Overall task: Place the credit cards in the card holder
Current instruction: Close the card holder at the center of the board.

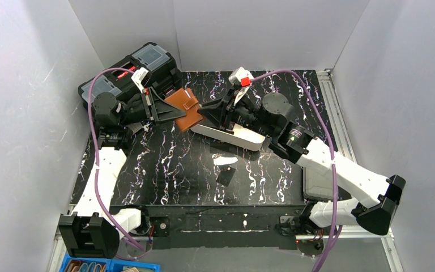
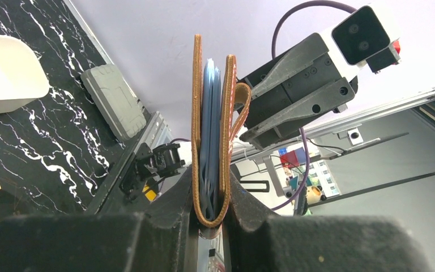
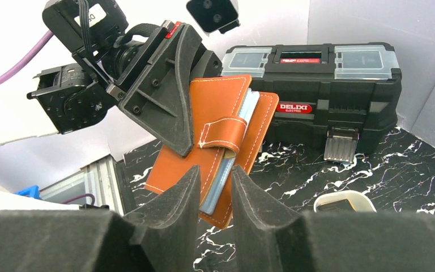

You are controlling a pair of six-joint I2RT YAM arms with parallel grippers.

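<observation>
Upper middle of the top view: the left gripper is clamped on the card holder; the right gripper is at its edge, pinching or not I cannot tell.

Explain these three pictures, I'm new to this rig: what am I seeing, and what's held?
Two robot arms, each ending in a two-finger gripper. One picture looks down from above; the other two come from cameras on the wrists. The left gripper clamps the brown wallet by its fold. The right gripper sits at the wallet's strap; whether it grips it is unclear. On the black table lie a white tray, a toolbox and a dark card.
</observation>
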